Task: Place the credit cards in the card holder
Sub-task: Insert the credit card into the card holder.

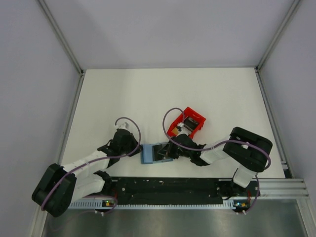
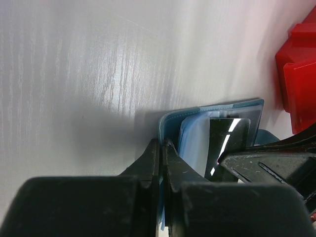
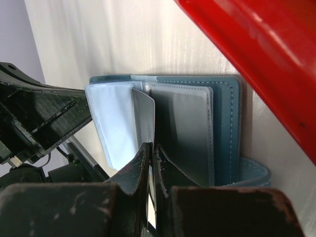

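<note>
Card edge to pocket mouth was the relation we judged the coming move to turn on. The card holder (image 1: 149,154) lay open on the table (image 1: 148,94), directly ahead of the right gripper (image 3: 149,150) and just past its fingertips. That gripper's jaws were pressed together on a thin grey card (image 3: 143,116). The card stood on edge with its long axis pointing forward from the fingers and its leading end among the shiny pockets (image 3: 180,128). Whether it had actually entered one we could not tell. The left gripper (image 2: 162,148) sat at the opposite side of the holder from the right hand, its jaws pinching the edge of the teal cover, which we read as pinning the wallet in place. Both hands were at the holder, but the right one carried the card and so was the one to push. The red bin (image 3: 256,59) stood close beside the holder, off to one side of the right gripper's fingers. We judged that the card needed a slide forward along its own length, kept in line with the pocket opening.
</note>
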Motion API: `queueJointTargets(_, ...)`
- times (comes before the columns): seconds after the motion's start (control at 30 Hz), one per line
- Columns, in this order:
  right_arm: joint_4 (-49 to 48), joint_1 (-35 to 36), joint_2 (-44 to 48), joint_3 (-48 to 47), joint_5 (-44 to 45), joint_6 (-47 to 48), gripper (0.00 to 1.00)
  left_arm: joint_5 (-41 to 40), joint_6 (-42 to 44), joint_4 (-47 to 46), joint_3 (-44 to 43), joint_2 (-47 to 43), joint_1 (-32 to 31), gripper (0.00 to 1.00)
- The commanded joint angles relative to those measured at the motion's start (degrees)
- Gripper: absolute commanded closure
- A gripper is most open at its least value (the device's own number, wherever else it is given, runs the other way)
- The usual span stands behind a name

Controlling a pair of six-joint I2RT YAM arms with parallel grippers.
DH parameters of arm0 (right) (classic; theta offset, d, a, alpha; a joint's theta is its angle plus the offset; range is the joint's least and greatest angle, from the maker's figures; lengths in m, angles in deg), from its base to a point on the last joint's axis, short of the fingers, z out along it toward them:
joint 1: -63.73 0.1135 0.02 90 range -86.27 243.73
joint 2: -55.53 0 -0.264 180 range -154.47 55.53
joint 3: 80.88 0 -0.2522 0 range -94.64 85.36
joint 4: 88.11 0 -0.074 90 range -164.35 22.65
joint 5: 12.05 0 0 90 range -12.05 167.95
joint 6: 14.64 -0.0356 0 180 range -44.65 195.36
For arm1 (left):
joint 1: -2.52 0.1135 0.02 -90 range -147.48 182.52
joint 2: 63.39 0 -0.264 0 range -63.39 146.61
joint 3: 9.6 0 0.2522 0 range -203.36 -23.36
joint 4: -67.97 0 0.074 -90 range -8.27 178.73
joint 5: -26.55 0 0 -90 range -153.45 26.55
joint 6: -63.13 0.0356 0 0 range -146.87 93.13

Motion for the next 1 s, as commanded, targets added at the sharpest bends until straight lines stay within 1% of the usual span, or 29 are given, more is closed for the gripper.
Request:
queueJointTargets(0.0, 5.64, 1.09, -3.0, -0.95, -3.7, 1.74, 1.0, -2.32, 0.96, 3.81, 0.56, 1.43, 0.0, 1.0)
queueJointTargets(0.2, 4.52, 1.0, -2.91, -0.78, -4.83, 0.51, 1.0, -2.32, 0.7, 3.55, 0.83, 1.43, 0.0, 1.0)
queueJointTargets(0.33, 2.31, 0.65, -6.07, -2.88, -9.57, 3.14, 1.0, -2.23, 0.96, 3.46, 0.65, 1.52, -0.08, 1.0)
queueJointTargets(0.5, 1.78, 0.74, -7.13, -2.8, -9.41, 2.53, 1.0, -2.05, 0.7, 3.46, 0.91, 1.44, -0.08, 1.0)
queueJointTargets(0.57, 3.01, 0.65, -6.43, -2.97, -8.88, 2.88, 0.93, -2.05, 0.61, 3.46, 1.0, 1.43, -0.08, 1.0)
queueJointTargets(0.6, 4.06, 0.56, -5.82, -3.15, -8.44, 3.41, 0.87, -2.05, 0.52, 3.46, 1.09, 1.43, -0.08, 1.0)
queueJointTargets(0.67, 6.69, 0.65, -4.07, -3.41, -6.61, 4.37, 0.77, -2.05, 0.35, 3.37, 1.09, 1.43, -0.08, 1.0)
queueJointTargets(0.77, 13.18, 0.65, -0.47, -4.29, -3.09, 6.57, 0.65, -2.05, 0.26, 3.37, 1.09, 1.35, -0.08, 1.0)
queueJointTargets(0.83, 17.94, 0.65, 1.73, -5.43, -0.46, 8.06, 0.56, -1.96, 0.35, 3.46, 1.18, 1.26, -0.08, 1.0)
queueJointTargets(0.9, 21.1, 0.56, 3.14, -6.66, 0.78, 10.17, 0.53, -1.88, 0.35, 3.37, 1.18, 1.35, -0.08, 1.0)
queueJointTargets(0.97, 23.31, 0.65, 3.76, -8.06, 1.14, 12.02, 0.52, -1.79, 0.43, 3.37, 1.18, 1.35, -0.08, 1.0)
